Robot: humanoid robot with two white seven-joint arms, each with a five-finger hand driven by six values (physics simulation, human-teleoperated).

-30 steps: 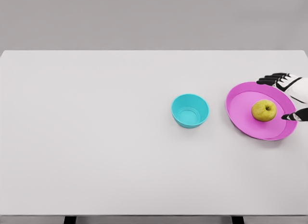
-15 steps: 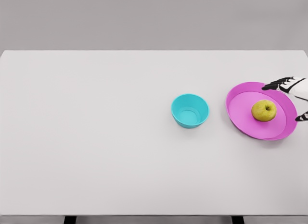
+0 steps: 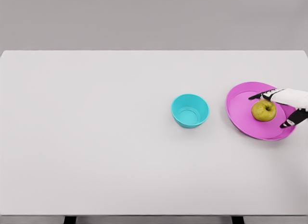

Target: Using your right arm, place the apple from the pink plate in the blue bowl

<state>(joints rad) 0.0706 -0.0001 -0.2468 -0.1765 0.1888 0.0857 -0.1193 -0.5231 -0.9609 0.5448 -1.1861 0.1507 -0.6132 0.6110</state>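
— Where was the apple (image 3: 263, 111)?

— It sat on the pink plate (image 3: 240, 113), just left of the right hand (image 3: 288, 105), which came in from the right edge.

— And the fingers (image 3: 257, 96)?

— They were spread open. The black-tipped fingers reached over the far side of the apple, the thumb lay on its near right side, and the fruit sat between them. I could not tell whether they touched it.

— The blue bowl (image 3: 190, 110)?

— It stood on the white table (image 3: 96, 137), well to the left of the fingertips, apart from the plate.
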